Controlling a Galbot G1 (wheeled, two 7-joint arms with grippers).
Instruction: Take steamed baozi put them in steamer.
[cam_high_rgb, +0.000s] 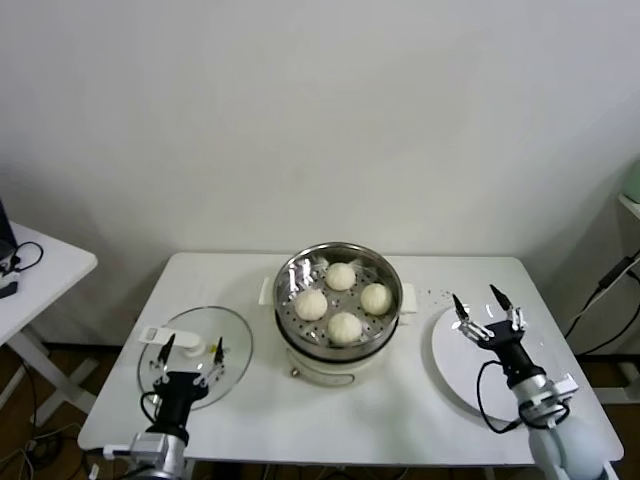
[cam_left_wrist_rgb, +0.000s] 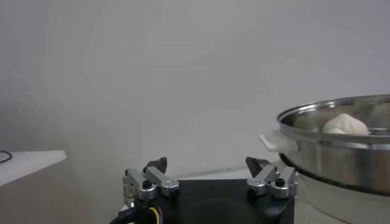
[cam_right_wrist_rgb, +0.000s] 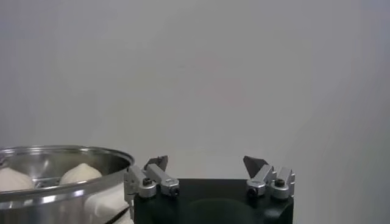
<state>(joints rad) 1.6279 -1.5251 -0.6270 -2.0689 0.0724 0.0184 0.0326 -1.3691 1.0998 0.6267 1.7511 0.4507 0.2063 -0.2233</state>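
- Four baozi (cam_high_rgb: 341, 276) (cam_high_rgb: 311, 304) (cam_high_rgb: 375, 298) (cam_high_rgb: 344, 326) sitting in steamer (cam_high_rgb: 290, 275), mid-counter (cam_high_rgb: 400, 410).
- Right gripper (cam_high_rgb: 480, 301) hovering over white plate (cam_high_rgb: 450, 365), right of steamer, jaws spread wide, holding nothing.
- Left gripper (cam_high_rgb: 190, 349) hanging over glass lid (cam_high_rgb: 232, 335), left of steamer, jaws apart, holding nothing.
- Baozi tops peeking over steamer rim in both wrist views.

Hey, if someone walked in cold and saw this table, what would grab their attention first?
Probably the shiny steamer at the table's centre, with four steamed baozi already sitting in it. To its left lies a glass lid with the left pincer open above it. To its right is a white plate, no buns on it, under the open right pincer.
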